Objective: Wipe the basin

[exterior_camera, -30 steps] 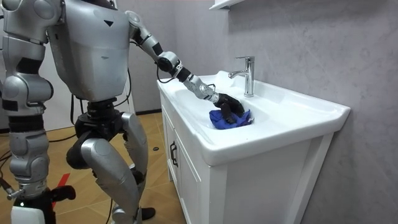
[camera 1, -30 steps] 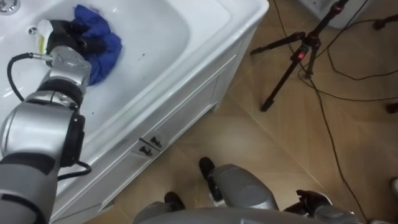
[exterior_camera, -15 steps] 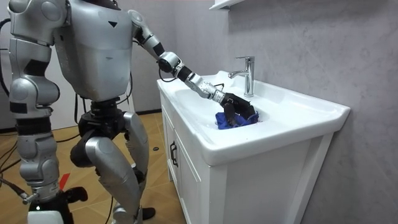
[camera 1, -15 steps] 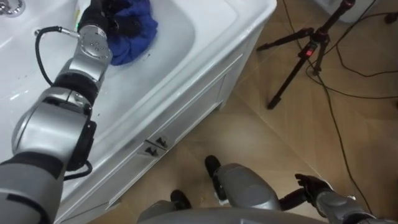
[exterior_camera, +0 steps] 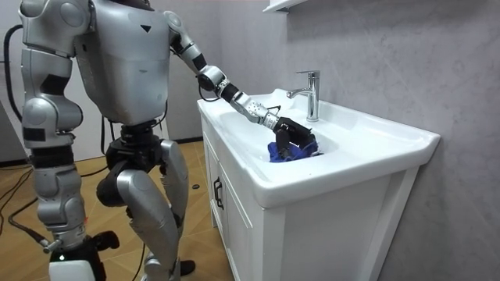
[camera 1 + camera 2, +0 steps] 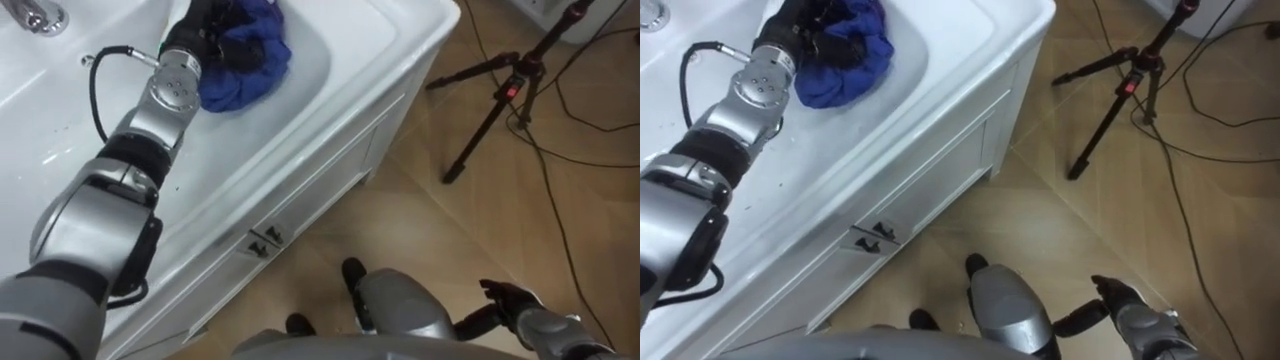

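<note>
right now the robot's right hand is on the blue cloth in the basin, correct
Not quite: it is the left hand on the blue cloth in the basin. The left eye view shows that arm coming in from the left; the right hand hangs low above the floor.

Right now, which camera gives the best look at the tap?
The room view: the tap stands whole at the back of the basin, beyond the left hand and blue cloth. Both eye views catch just a bit of it at their top left corner.
</note>
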